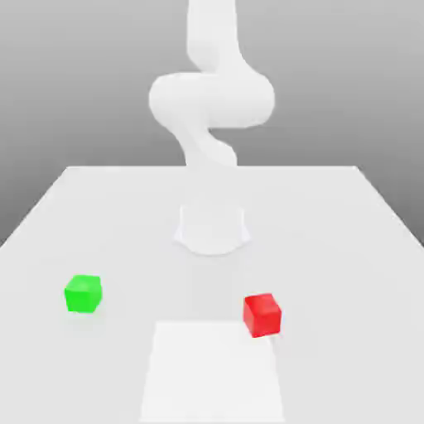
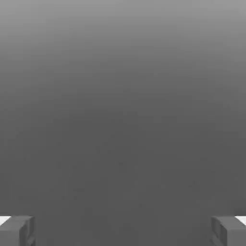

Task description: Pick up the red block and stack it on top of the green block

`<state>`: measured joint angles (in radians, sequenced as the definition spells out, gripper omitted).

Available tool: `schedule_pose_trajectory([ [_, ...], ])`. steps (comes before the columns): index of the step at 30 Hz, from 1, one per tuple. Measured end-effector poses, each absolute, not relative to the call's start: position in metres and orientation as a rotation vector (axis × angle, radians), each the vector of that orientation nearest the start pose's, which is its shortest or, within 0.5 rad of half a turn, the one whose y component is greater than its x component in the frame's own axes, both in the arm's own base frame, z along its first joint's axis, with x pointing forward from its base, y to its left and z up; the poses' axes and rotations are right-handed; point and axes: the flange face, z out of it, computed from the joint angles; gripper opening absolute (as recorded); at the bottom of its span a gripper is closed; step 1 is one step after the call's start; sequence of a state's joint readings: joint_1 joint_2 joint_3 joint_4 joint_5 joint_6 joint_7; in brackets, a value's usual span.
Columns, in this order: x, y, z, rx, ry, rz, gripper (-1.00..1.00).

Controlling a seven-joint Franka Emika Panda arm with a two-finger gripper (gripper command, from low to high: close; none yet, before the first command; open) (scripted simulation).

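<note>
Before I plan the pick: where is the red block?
In the exterior view, the red block sits on the table's right side, apart from the green block at left.

Matte red block (image 1: 262, 315), green block (image 1: 83, 294); smooth table (image 1: 348, 248).

No readable text, labels, brands, numbers or signs anywhere. Red block (image 1: 262, 315) and green block (image 1: 83, 294): plain faces, nothing printed. Table (image 1: 348, 248) and the arm (image 1: 211, 99): unmarked white.
</note>
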<state>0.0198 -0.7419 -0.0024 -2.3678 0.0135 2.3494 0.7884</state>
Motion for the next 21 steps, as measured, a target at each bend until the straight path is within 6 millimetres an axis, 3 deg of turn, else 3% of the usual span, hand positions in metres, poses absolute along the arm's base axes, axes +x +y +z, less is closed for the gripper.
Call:
schedule_pose_trajectory([
  [4,0.404,0.024,0.562,-2.607,0.994,-0.739,0.0],
  [9,0.407,0.051,0.436,-2.751,0.945,-0.501,0.0],
  [12,0.389,0.066,0.361,-2.843,0.905,-0.349,0.0],
  [18,0.326,0.085,0.208,-3.02,0.808,-0.042,0.0],
  [21,0.317,0.086,0.171,-3.036,0.795,-0.006,0.0],
])
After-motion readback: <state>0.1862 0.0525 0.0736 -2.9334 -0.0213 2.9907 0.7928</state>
